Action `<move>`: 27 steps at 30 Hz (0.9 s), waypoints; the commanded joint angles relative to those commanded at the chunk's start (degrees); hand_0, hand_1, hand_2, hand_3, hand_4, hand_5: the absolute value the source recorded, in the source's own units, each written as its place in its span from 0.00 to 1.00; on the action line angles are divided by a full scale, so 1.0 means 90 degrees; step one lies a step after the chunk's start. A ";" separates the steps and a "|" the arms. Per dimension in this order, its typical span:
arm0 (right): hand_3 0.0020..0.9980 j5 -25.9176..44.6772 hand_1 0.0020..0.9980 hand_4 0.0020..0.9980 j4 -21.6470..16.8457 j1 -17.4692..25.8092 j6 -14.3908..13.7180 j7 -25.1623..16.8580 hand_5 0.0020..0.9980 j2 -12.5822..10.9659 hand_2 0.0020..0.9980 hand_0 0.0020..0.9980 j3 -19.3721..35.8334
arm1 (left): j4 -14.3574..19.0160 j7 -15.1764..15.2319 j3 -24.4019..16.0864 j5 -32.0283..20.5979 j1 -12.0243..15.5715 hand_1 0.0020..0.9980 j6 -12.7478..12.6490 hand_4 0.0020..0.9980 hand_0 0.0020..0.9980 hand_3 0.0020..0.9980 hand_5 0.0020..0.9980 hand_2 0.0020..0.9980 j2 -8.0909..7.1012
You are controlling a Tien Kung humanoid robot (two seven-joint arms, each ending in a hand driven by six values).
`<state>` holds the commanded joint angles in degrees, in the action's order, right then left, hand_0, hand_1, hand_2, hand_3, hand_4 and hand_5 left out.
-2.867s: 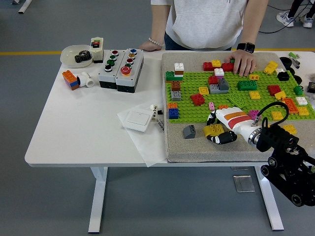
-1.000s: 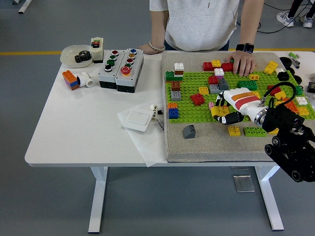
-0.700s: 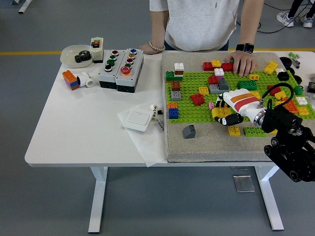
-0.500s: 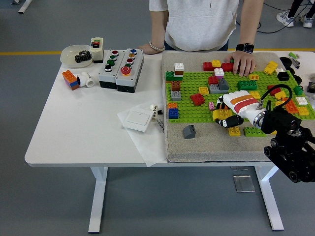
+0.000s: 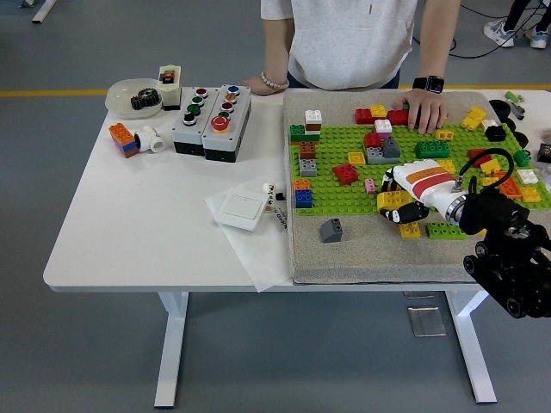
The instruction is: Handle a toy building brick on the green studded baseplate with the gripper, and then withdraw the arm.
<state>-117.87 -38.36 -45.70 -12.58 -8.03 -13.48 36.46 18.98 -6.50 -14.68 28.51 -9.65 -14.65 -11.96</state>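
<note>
The green studded baseplate point(image 5: 344, 194) lies on a grey mat and carries several coloured bricks. My right hand point(image 5: 399, 203), white with an orange stripe, comes in from the right and sits low over the plate's front edge. Its fingers are curled around a yellow brick point(image 5: 392, 200), which is down at the studs. Whether the brick is seated I cannot tell. Just in front of the hand, a small yellow brick point(image 5: 411, 230) and a green brick point(image 5: 446, 230) lie on the mat. My left arm is out of view.
A person stands at the far side, one hand point(image 5: 426, 110) resting at the plate's far edge, the other hand point(image 5: 263, 82) on the table. A grey brick point(image 5: 331, 230) lies on the mat. A button box point(image 5: 211, 119), bowl point(image 5: 131, 97) and white switch point(image 5: 239, 209) sit to the left.
My right hand carried the yellow brick from the mat's front up onto the baseplate, then sank slightly down and to the right over the last second. The person's hands stayed put.
</note>
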 joint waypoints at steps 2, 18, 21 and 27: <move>0.51 0.0023 0.49 0.77 0.0001 -0.0008 0.0025 -0.0015 0.30 -0.0013 0.55 0.44 0.0033 | -0.0002 0.0005 0.0004 -0.0007 -0.0004 0.81 -0.0004 0.65 0.79 0.62 0.65 0.78 0.0000; 0.56 0.0062 0.54 0.81 0.0038 -0.0034 0.0171 -0.0096 0.30 -0.0022 0.60 0.45 0.0042 | -0.0008 -0.0003 -0.0008 0.0007 -0.0029 0.80 -0.0008 0.65 0.79 0.62 0.65 0.79 0.0008; 0.58 0.0046 0.56 0.83 0.0042 -0.0041 0.0115 -0.0100 0.30 -0.0017 0.62 0.46 0.0047 | -0.0007 -0.0007 -0.0012 0.0018 -0.0032 0.80 -0.0009 0.65 0.79 0.62 0.65 0.79 0.0010; 0.63 0.0025 0.59 0.87 0.0069 -0.0060 0.0046 -0.0091 0.31 -0.0015 0.66 0.49 0.0056 | -0.0006 -0.0017 -0.0020 0.0038 -0.0040 0.81 -0.0010 0.65 0.79 0.62 0.65 0.79 0.0010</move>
<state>-117.64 -37.74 -46.24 -12.17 -8.85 -13.61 36.96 18.93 -6.65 -14.86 28.85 -10.01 -14.74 -11.87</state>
